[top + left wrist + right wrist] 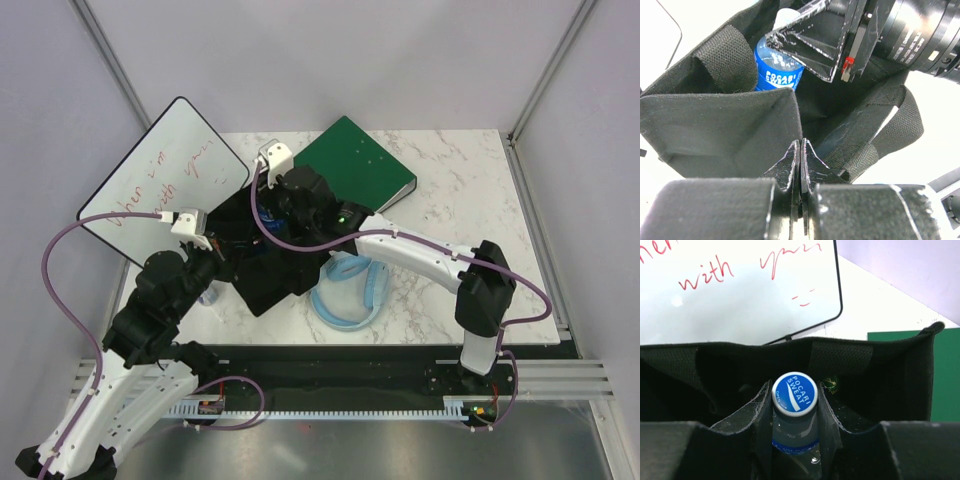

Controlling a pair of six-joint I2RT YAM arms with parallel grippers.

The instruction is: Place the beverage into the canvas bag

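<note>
My right gripper [794,407] clamps the blue-capped plastic beverage bottle [795,394] inside the floppy black canvas bag [865,375], rim pinched by my left gripper [800,162]; releasing too high could topple it.

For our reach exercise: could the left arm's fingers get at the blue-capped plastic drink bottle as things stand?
Probably not: the left fingers are shut on the rim of the black canvas bag, and the right fingers clasp the bottle inside.
</note>
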